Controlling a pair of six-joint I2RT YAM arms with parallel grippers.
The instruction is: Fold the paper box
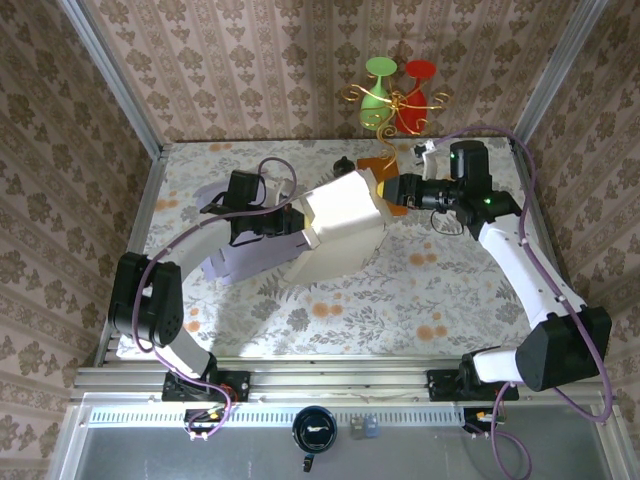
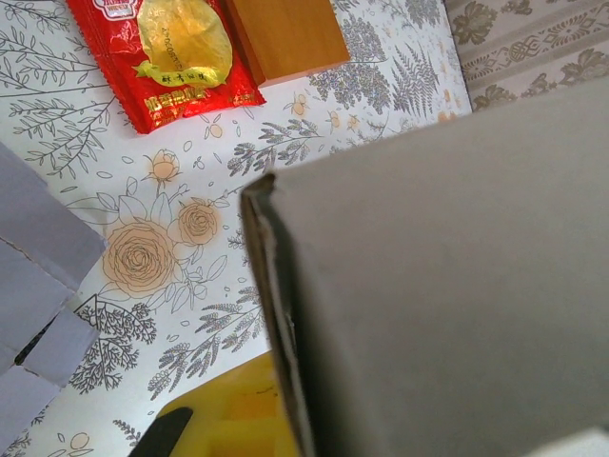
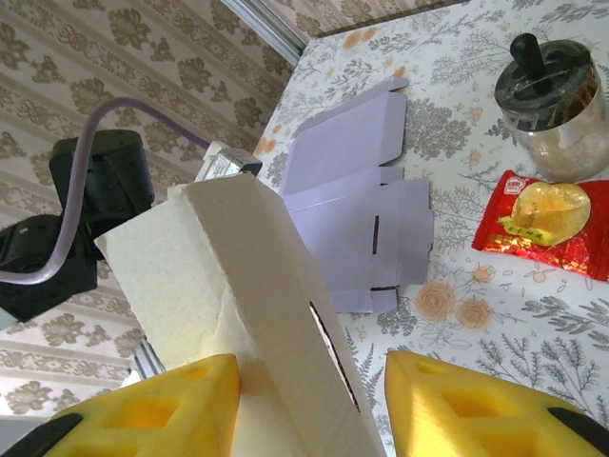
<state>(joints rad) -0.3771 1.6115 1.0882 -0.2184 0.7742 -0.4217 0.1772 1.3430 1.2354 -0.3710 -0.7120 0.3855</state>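
The left arm (image 1: 150,290) and right arm (image 1: 520,250) bend inward over the table (image 1: 450,300) and meet at the box (image 1: 340,230), whose long axis runs roughly left-to-right. The left gripper (image 1: 287,225) is clamped on the box's left edge. The right gripper (image 1: 392,190) stands apart, astride the right edge. The right wrist view adds a flat sheet (image 3: 352,190), jar (image 3: 552,105) and packet (image 3: 547,224); the left wrist view adds a block (image 2: 285,38).

Left fingers (image 2: 228,424) pinched closed, right fingers (image 3: 476,405) spread apart.
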